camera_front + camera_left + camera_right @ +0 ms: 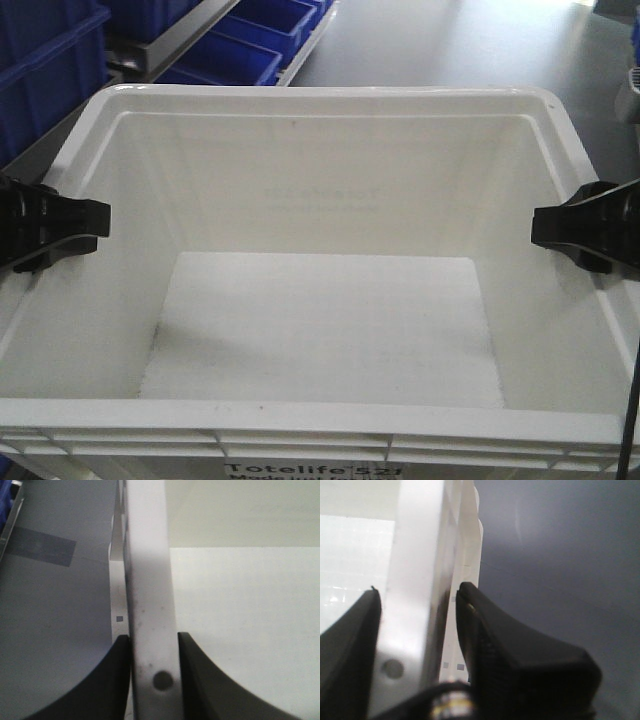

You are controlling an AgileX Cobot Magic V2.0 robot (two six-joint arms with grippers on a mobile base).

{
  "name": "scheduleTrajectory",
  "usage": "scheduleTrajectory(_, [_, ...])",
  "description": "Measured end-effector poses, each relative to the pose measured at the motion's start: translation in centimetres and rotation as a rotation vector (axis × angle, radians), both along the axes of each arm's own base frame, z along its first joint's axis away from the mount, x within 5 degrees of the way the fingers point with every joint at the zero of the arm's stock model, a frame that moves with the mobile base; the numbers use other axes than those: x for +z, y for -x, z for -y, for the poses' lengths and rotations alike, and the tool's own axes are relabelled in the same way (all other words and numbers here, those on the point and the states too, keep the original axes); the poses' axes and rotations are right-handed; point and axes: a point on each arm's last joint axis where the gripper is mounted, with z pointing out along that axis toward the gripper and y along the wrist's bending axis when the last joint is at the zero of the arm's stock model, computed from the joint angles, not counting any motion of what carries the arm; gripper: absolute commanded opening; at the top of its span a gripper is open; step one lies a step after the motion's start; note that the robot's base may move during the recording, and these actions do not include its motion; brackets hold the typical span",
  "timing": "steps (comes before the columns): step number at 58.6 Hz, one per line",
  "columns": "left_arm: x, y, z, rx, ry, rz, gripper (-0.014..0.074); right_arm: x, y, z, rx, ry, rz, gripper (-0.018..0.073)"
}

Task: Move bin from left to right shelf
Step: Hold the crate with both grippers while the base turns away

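Observation:
The white bin (320, 330) fills the front view, empty, with black "Totelife 521" print on its near wall. My left gripper (72, 225) is shut on the bin's left rim; in the left wrist view its black fingers (117, 680) press both sides of the rim wall (150, 605), the left gripper (152, 639) straddling it. My right gripper (560, 228) is shut on the bin's right rim; in the right wrist view the right gripper (419, 592) has one finger inside and one finger (485, 630) outside the rim (417, 580). The right shelf is out of view.
Blue plastic bins (240, 45) sit on a rack with a metal rail at the upper left, and a stack of blue bins (40, 70) stands at the far left. Grey floor (470, 45) stretches beyond the bin and shows under it in both wrist views.

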Motion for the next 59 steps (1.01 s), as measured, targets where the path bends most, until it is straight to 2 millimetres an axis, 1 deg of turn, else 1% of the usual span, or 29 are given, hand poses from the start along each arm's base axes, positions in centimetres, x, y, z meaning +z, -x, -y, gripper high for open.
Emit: scheduleTrajectory(59, [-0.01, 0.01, 0.0, 0.0, 0.0, -0.001, -0.0006, 0.0, 0.0, 0.0, 0.0, 0.0, -0.001, 0.002])
